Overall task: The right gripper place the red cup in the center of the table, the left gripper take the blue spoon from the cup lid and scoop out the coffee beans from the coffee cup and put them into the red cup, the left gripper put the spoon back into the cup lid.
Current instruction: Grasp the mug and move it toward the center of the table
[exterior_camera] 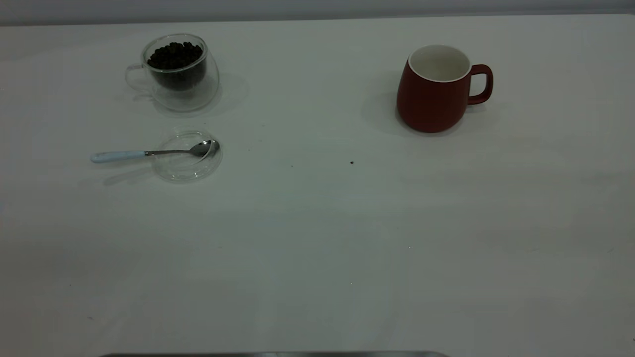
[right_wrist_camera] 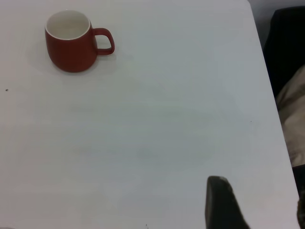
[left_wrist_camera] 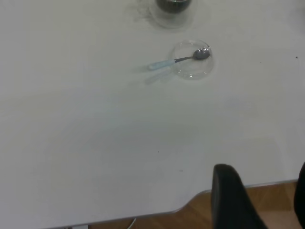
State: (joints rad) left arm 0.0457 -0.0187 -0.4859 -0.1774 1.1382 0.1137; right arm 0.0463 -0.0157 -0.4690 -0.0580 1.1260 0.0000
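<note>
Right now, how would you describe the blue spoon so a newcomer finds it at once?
On the white table, look to the left half of the exterior view, just in front of the coffee cup of dark coffee beans. There the blue spoon lies across the clear cup lid, metal bowl inside, pale handle sticking out; it is the only utensil.

left gripper (left_wrist_camera: 264, 202): showing only one dark finger and a sliver of the other, both running off the left wrist picture's edge; jaw gap unreadable.
right gripper (right_wrist_camera: 257, 205): likewise showing one finger cut by the edge, well apart from the red cup (right_wrist_camera: 71, 42).
coffee cup (left_wrist_camera: 172, 10): being cropped in the left wrist view, far ahead of the jaws.
Both arms: lying outside the exterior view.
</note>
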